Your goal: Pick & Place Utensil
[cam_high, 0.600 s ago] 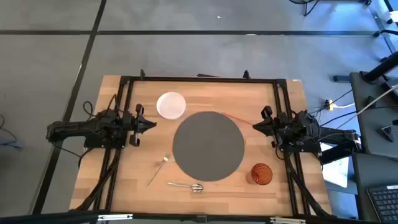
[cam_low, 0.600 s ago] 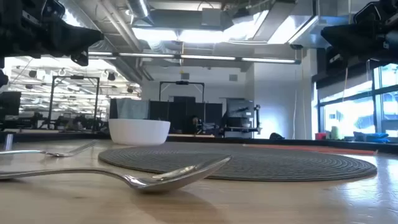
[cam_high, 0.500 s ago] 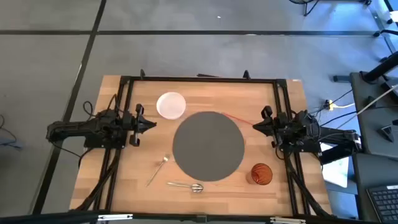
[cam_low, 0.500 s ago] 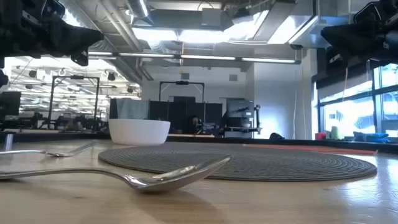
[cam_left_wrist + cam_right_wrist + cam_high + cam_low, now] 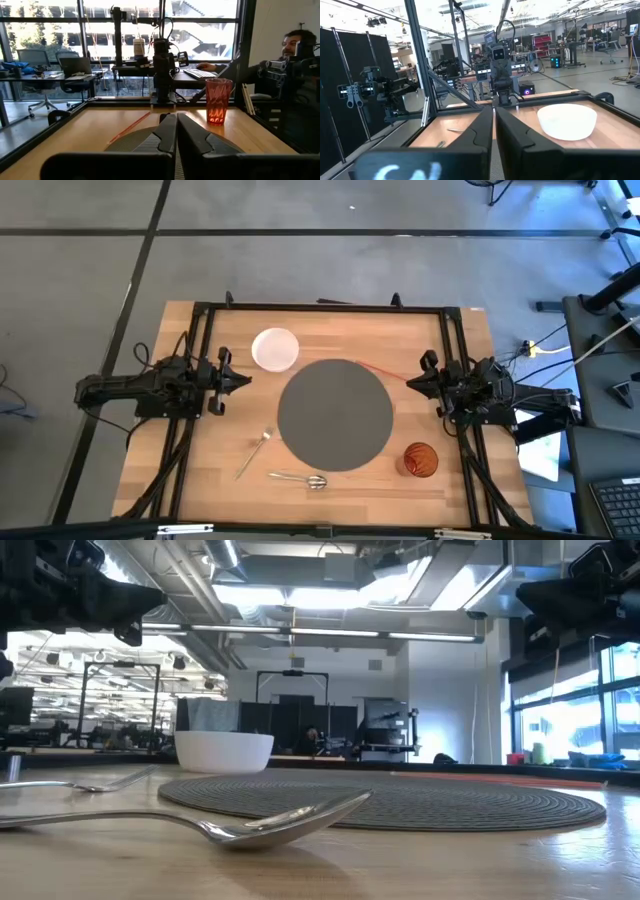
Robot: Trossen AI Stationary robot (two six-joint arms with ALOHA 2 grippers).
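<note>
Inspected from above: light wooden table inside a black frame, round dark grey woven placemat at centre. Shiny silver metal spoon found lying flat on the bare wood just beside the placemat's near edge, bowl end toward the right, handle running left. Seen close in the low view as a polished, reflective piece, bowl hollow up and slightly raised off the wood, slim handle trailing away to the left. Slender silver metal fork lying diagonally to the left of the spoon, near the placemat but not on it, apart from the spoon.

White round ceramic bowl standing at the far left of the placemat. Translucent orange-red ribbed plastic cup standing upright off the placemat's right near side. Thin red stick lying at the placemat's far right edge.

Left gripper held above the table's left side, fingers pressed together, nothing in them. Right gripper held above the right side, fingers likewise closed and empty. Both well apart from the spoon.
</note>
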